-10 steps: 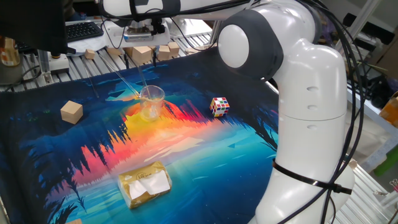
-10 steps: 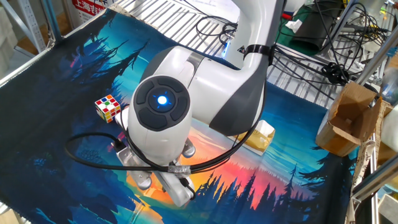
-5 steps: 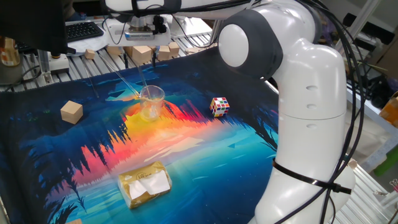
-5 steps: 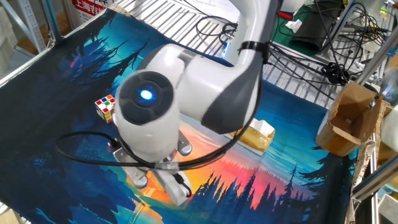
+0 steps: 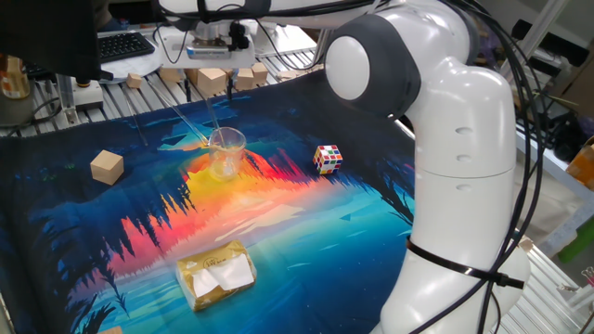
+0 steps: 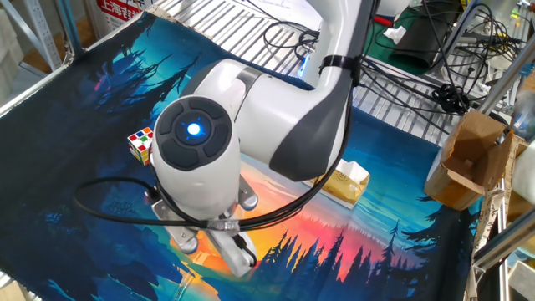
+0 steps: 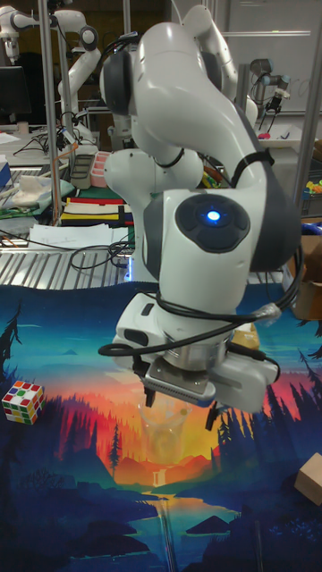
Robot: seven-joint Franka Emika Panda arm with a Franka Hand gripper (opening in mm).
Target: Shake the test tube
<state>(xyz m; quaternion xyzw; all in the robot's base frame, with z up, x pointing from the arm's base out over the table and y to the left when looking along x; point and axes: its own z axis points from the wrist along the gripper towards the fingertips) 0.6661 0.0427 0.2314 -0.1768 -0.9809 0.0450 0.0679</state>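
Note:
A slim clear test tube (image 5: 186, 119) slants from the clear beaker (image 5: 225, 151) toward the mat's far edge. It shows faintly in the tall view as the test tube (image 7: 165, 527), running from the beaker (image 7: 170, 431) toward the camera. A second thin clear rod (image 5: 213, 119) stands close beside it. My gripper (image 5: 211, 87) hangs open above the beaker and both rods, holding nothing. In the tall view the gripper (image 7: 180, 405) has its fingers spread just over the beaker's rim. The other fixed view has the arm covering the beaker and part of the tube.
A Rubik's cube (image 5: 327, 158) lies right of the beaker. A wooden block (image 5: 107, 167) sits to the left. A yellow packet (image 5: 216, 274) lies near the front edge. More wooden blocks (image 5: 211, 80) line the far edge. A cardboard box (image 6: 470, 159) stands off the mat.
The wrist swung slightly to the left over the beaker between one second and half a second ago, then stayed put. The gripper stays open. The beaker and rods have not moved.

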